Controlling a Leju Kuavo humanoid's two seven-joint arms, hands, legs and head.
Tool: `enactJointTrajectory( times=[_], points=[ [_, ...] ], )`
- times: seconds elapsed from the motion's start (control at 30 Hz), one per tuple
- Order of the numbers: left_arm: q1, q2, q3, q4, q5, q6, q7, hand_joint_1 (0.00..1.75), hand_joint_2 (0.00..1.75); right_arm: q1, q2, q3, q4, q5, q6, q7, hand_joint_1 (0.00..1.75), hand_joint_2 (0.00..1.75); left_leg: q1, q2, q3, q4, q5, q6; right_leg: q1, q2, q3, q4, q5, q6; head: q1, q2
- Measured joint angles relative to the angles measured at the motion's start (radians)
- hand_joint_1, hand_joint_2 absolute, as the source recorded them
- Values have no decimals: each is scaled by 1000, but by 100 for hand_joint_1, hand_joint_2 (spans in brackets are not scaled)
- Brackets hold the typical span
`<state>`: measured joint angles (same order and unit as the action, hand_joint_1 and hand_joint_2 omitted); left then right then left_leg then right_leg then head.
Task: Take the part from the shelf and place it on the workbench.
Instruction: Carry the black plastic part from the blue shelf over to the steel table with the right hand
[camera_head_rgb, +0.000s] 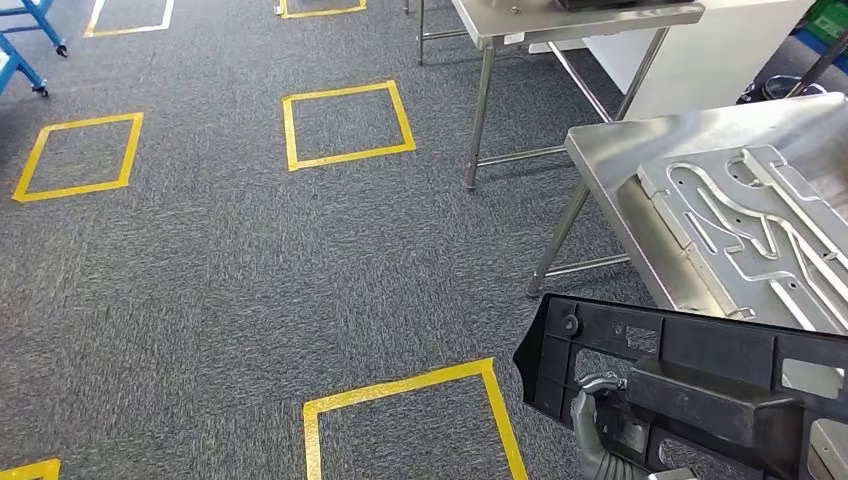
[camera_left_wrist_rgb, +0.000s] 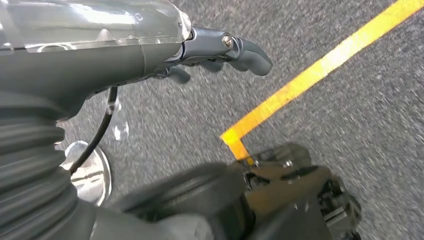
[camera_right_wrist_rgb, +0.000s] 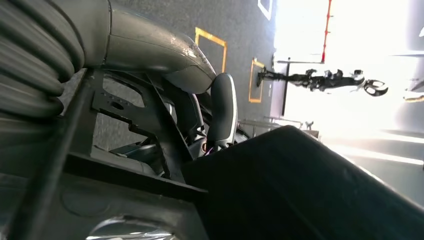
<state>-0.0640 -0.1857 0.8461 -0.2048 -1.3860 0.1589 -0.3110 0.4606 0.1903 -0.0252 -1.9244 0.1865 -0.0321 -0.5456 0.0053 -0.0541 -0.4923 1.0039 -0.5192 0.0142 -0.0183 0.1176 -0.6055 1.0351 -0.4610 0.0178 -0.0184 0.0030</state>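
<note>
Gripping black plastic bracket (camera_head_rgb: 700, 375) in our right hand (camera_head_rgb: 600, 425); our left hand (camera_left_wrist_rgb: 220, 50) curled empty; grey carpet with yellow tape just beyond fingers.

Right hand (camera_right_wrist_rgb: 165, 75) seen close behind ribbed grey cover; thick grey thumb (camera_right_wrist_rgb: 222, 110) pressed against black part (camera_right_wrist_rgb: 150, 165). Part's open frame and solid block (camera_right_wrist_rgb: 300, 190) gripped by hand, fingers largely hidden. Grey carpet (camera_right_wrist_rgb: 235, 20) with yellow tape squares (camera_right_wrist_rgb: 210, 37) seen beyond. Far background overexposed; dark stand (camera_right_wrist_rgb: 320, 80) silhouetted against glare.
</note>
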Motion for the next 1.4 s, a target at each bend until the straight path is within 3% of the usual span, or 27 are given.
enactJointTrajectory(
  times=[0.07,0.13,0.17,0.2,0.23,0.3,0.37,0.4,0.47,0.5,0.57,0.63,0.7,0.73,0.8,0.87,0.93,1.0,1.07,1.13,1.2,1.23,1.3,1.37,1.4],
  points=[
    [2,-2,-1,0,0,1,-1,0,175,-1,0,0,-1,0,0,0,175,175,2,29,0,-14,12,14,4,-46,-24,48,-36,8,5,0],
    [5,-3,-1,0,-1,2,-4,0,175,-3,0,0,-1,1,2,1,175,175,-2,60,-4,-17,16,20,4,-96,-76,166,-104,13,10,0],
    [6,-3,-1,0,-2,3,-5,0,175,-3,0,0,0,1,2,1,175,175,-4,75,-7,-16,16,21,3,-105,-100,224,-129,16,10,0],
    [6,-3,-1,0,-3,4,-6,0,175,-1,0,0,1,1,2,1,175,175,-5,90,-9,-15,16,21,2,-110,-111,256,-136,18,10,0],
    [6,-3,-1,0,-5,4,-6,0,175,0,0,0,2,1,2,1,175,175,-5,105,-9,-15,15,20,2,-114,-103,252,-125,20,10,0],
    [5,-4,-1,0,-7,5,-6,0,175,1,0,0,2,2,1,1,175,175,-6,129,-6,-13,12,15,2,-137,-35,144,-67,20,11,0],
    [6,-5,-1,0,-8,6,-7,0,175,0,0,0,0,4,0,0,175,175,-11,149,-4,-6,5,7,9,-175,30,26,-33,11,12,0],
    [6,-5,-2,0,-9,7,-8,0,175,0,0,0,-2,5,0,0,175,175,-14,158,-3,-4,2,2,12,-186,43,-2,-30,3,11,0],
    [5,-5,-4,0,-16,9,-9,0,175,2,0,0,-7,9,0,-1,175,175,-15,176,0,-2,-1,-6,16,-172,42,-10,-32,-13,11,0],
    [4,-5,-6,0,-19,9,-10,0,175,3,0,0,-8,10,0,-1,175,175,-13,171,0,1,-6,-11,15,-163,41,-13,-30,-20,10,0],
    [3,-5,-12,0,-22,9,-13,0,175,0,0,0,-9,14,0,0,175,175,-8,125,-15,44,-40,-23,10,-143,40,-19,-23,-32,9,0],
    [3,-5,-15,0,-23,7,-15,0,175,-4,2,0,-9,18,0,3,175,175,-3,75,-66,160,-106,-31,9,-124,36,-19,-20,-39,7,0],
    [-1,-4,-16,0,-26,4,-10,0,175,-5,3,0,-7,21,-1,6,175,175,-2,66,-113,270,-142,-33,9,-101,33,-15,-19,-41,7,0],
    [-3,-4,-17,0,-28,3,-6,0,175,-5,3,0,-5,22,-3,8,175,175,-2,65,-116,278,-132,-33,10,-89,32,-13,-19,-41,7,0],
    [-2,-4,-19,0,-31,0,1,0,175,-5,3,0,-3,24,-7,9,175,175,-1,52,-73,186,-64,-28,9,-60,32,-9,-19,-41,7,0],
    [2,-2,-21,0,-32,-4,4,0,175,-5,3,0,-1,24,-12,9,175,175,1,4,-23,67,-11,-19,9,-34,28,-5,-16,-35,7,0],
    [4,0,-21,0,-31,-7,3,0,175,-5,3,0,0,25,-14,9,175,175,-1,-24,-8,20,-6,-11,6,-13,15,-2,-8,-21,8,0],
    [2,-2,-22,0,-31,-8,2,0,175,-4,3,0,1,25,-13,9,175,175,0,-7,-6,8,-2,-1,3,2,5,-2,-1,-6,8,0],
    [1,-3,-22,0,-31,-8,0,0,175,-4,3,0,2,26,-15,9,175,175,4,18,-4,-6,8,14,7,-32,-10,26,-22,3,13,0],
    [4,-4,-22,0,-31,-9,-3,0,175,-6,3,0,4,27,-16,9,175,175,3,48,-5,-13,13,23,10,-88,-58,129,-83,8,21,0],
    [6,-3,-22,0,-30,-9,-4,0,175,-7,3,0,8,28,-16,9,175,175,-1,78,-9,-12,14,24,7,-109,-107,239,-130,13,24,0],
    [6,-3,-22,0,-30,-9,-4,0,175,-6,3,0,10,28,-16,9,175,175,-2,92,-9,-12,13,23,5,-113,-110,255,-128,14,24,0],
    [6,-3,-22,0,-31,-9,-4,0,175,-5,3,0,13,28,-17,10,175,175,-3,118,-7,-11,10,20,4,-126,-60,178,-78,14,24,0],
    [6,-4,-22,0,-31,-10,-4,0,175,-6,3,0,13,28,-17,10,175,175,-6,138,-2,-8,5,14,10,-168,15,45,-36,6,24,0],
    [6,-4,-22,0,-31,-11,-3,0,175,-6,3,0,13,28,-18,10,175,175,-8,146,0,-7,2,9,13,-181,36,5,-28,0,23,0]
  ],
)
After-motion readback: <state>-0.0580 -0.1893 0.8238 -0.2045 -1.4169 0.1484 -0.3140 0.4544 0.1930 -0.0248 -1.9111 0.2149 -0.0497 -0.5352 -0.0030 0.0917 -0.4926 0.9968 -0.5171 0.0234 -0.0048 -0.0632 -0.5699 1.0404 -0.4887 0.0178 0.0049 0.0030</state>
